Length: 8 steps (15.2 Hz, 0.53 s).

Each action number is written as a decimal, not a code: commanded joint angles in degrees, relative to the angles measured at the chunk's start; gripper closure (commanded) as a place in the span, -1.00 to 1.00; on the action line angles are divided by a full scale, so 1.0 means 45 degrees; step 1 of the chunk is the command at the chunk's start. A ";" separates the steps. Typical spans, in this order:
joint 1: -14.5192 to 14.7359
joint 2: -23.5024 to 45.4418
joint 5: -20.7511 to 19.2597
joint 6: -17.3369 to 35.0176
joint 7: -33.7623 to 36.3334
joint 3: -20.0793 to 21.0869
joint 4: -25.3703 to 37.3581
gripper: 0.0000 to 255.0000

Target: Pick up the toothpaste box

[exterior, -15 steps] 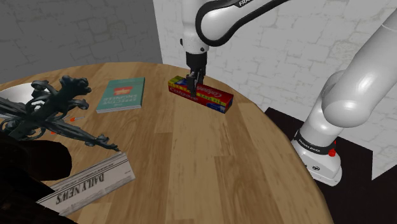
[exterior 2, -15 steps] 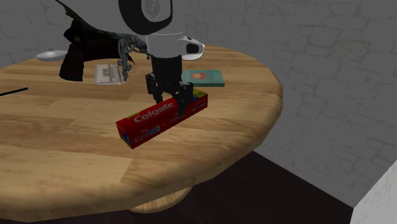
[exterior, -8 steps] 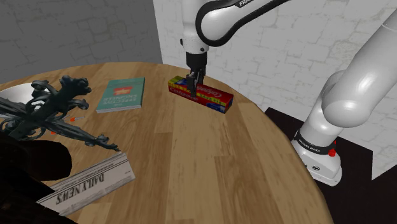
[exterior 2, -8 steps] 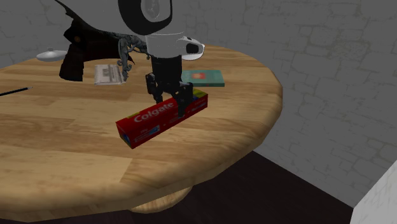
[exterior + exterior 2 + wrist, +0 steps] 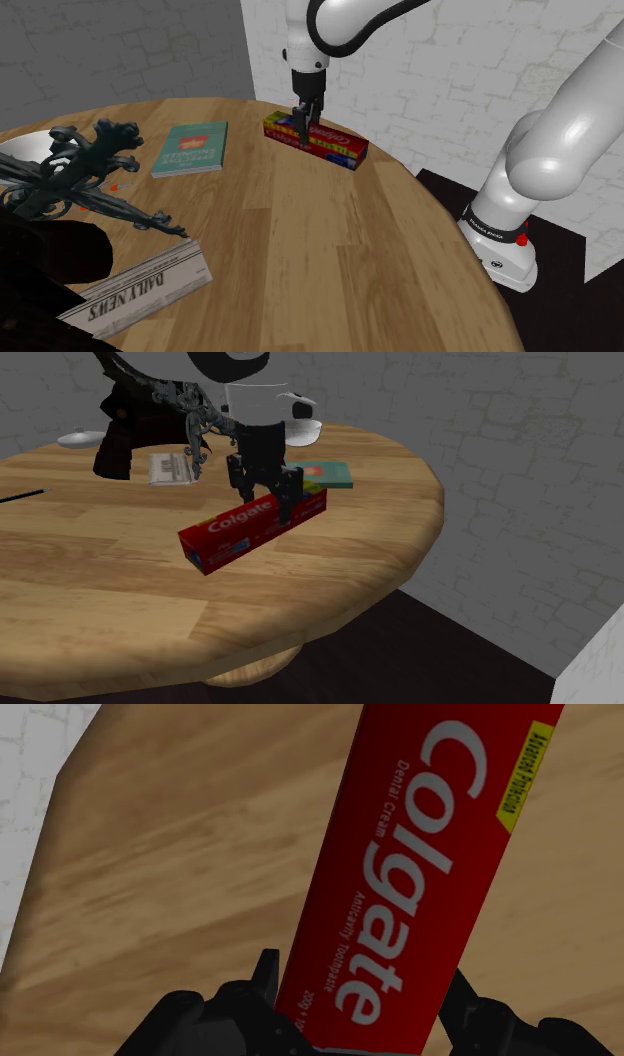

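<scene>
Black fingers (image 5: 262,982) press against the two long sides of a red toothpaste box (image 5: 420,864), gripping it off-centre, with white "Colgate" lettering running away from them along its top face. In the second exterior view the fingers (image 5: 292,492) point straight down and the box (image 5: 235,532) sticks out longer on that view's left. It sits level and low over the round wooden table (image 5: 100,582); whether its underside touches the wood is hard to tell. In the shoulder view the box (image 5: 335,148) is near the table's far edge, under the white arm (image 5: 330,30). A teal book (image 5: 190,148) lies flat to that view's left, apart from it. Further off are a dark ornament (image 5: 80,165) and a folded newspaper (image 5: 140,290).
</scene>
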 commanded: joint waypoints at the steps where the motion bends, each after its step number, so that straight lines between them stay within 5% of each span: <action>1: -0.0006 -0.0095 0.0012 -0.0334 -0.0014 -0.0022 0.0248 1.00; 8: -0.0024 -0.0380 0.0042 -0.1543 -0.0034 -0.0091 0.1179 1.00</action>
